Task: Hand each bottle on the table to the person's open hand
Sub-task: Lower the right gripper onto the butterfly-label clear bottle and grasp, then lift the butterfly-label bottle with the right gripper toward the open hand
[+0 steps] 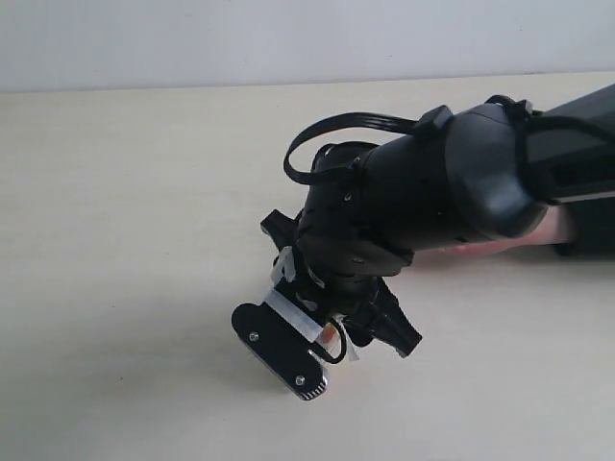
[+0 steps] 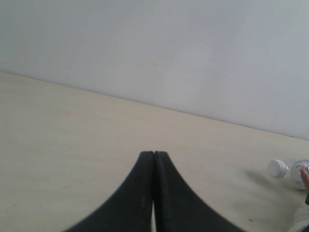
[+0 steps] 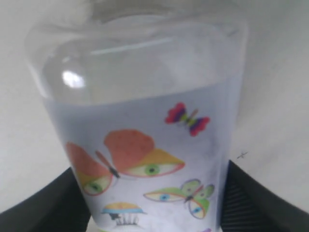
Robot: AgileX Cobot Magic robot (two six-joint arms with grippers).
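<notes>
While the left jaws sit pressed shut over the worktop, the butterfly-labelled bottle fills the right wrist frame's centre. The right jaws flank it on both sides; whether they grip, I cannot tell.

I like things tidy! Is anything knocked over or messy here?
Yes: a clear plastic bottle with a white cap lies on its side on the pale beige wood-grain table, instead of standing. No spill shows.
</notes>
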